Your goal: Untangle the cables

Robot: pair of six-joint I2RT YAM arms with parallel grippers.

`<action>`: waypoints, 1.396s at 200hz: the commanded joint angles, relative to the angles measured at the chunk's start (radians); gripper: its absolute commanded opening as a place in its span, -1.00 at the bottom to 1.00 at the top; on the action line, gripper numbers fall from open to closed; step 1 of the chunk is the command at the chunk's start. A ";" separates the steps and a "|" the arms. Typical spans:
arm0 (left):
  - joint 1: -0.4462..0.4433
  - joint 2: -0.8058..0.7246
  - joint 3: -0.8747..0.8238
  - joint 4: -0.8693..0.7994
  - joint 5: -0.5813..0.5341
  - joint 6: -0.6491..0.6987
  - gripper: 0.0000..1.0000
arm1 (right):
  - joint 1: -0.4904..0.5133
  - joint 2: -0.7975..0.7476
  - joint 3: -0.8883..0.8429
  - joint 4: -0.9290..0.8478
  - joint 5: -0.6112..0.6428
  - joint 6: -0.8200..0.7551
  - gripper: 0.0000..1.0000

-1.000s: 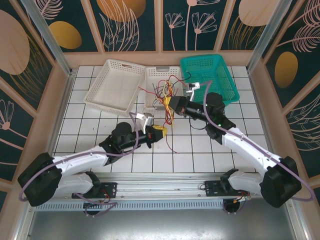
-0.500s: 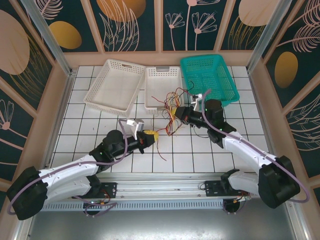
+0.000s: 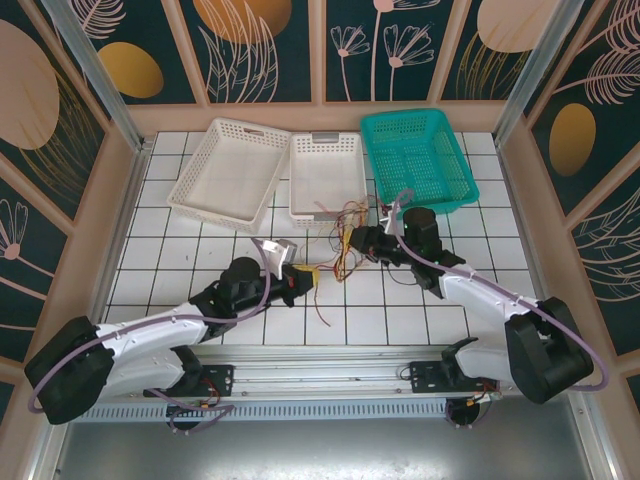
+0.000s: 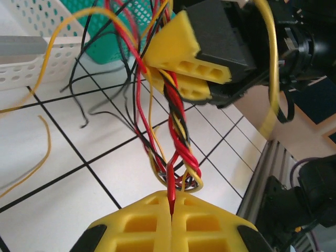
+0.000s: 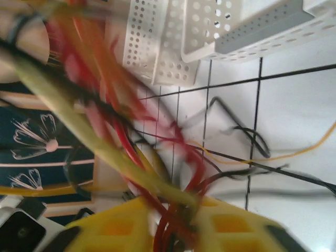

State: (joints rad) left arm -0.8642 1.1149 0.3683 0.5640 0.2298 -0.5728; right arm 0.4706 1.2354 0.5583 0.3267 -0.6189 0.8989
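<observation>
The cables [image 3: 338, 252] are a tangle of thin red, black and yellow wires, stretched between my two grippers over the tiles in front of the middle white basket. My left gripper [image 3: 307, 276] is shut, its yellow fingertips pinching one red cable [image 4: 172, 181] at the foot of a twisted strand [image 4: 178, 131]. My right gripper [image 3: 352, 238] holds the upper end of that strand; its yellow fingers [image 4: 184, 63] stand a little apart. In the right wrist view the blurred cables [image 5: 178, 173] run through the gap between its jaws. Loose ends trail onto the tiles.
Three baskets stand at the back: a wide white one [image 3: 228, 170], a narrower white one [image 3: 325, 175] and a teal one [image 3: 415, 155]. A stray yellow wire [image 4: 42, 152] and a black loop [image 5: 247, 137] lie on the tiles. The arms' lilac cables arch above both wrists.
Both grippers have come lower, the right one by far the most, with the tangle still hanging between them. The right gripper's jaws have parted.
</observation>
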 commanded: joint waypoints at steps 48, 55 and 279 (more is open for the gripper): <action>-0.001 0.019 0.061 0.004 -0.064 -0.023 -1.00 | -0.012 -0.050 0.031 -0.116 -0.011 -0.114 0.32; -0.001 0.019 0.065 -0.004 -0.068 -0.026 -1.00 | -0.013 -0.066 0.042 -0.141 -0.004 -0.128 0.39; -0.001 0.019 0.125 -0.087 -0.114 -0.082 -1.00 | 0.241 -0.077 0.055 -0.201 0.200 -0.093 0.00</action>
State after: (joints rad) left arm -0.8642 1.1629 0.4744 0.4656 0.1188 -0.6380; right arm 0.6971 1.1538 0.6220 0.1261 -0.4751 0.7731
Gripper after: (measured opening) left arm 0.038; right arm 0.504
